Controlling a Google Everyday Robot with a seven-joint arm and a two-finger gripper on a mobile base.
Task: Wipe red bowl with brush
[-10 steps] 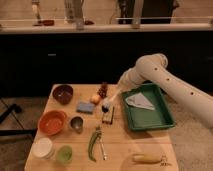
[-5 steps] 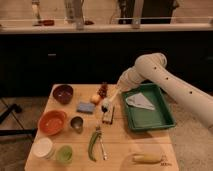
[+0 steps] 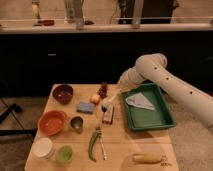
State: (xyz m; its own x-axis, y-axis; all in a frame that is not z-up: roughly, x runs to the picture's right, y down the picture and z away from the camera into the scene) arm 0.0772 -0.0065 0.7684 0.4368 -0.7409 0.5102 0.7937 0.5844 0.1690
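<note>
Little had moved since the earlier frame: your tool (image 3: 116,96) stayed near the table's (image 3: 120,150) middle, apparently holding the brush (image 3: 107,103) by its pale handle, bristles down; its opening could not be told. You still had the red bowl (image 3: 51,122), seemingly empty, waiting by the left edge.

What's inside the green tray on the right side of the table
In the green tray lies one pale, flat, folded cloth or paper; anything beneath it is hidden. The gripper is left of the tray, at the brush.
</note>
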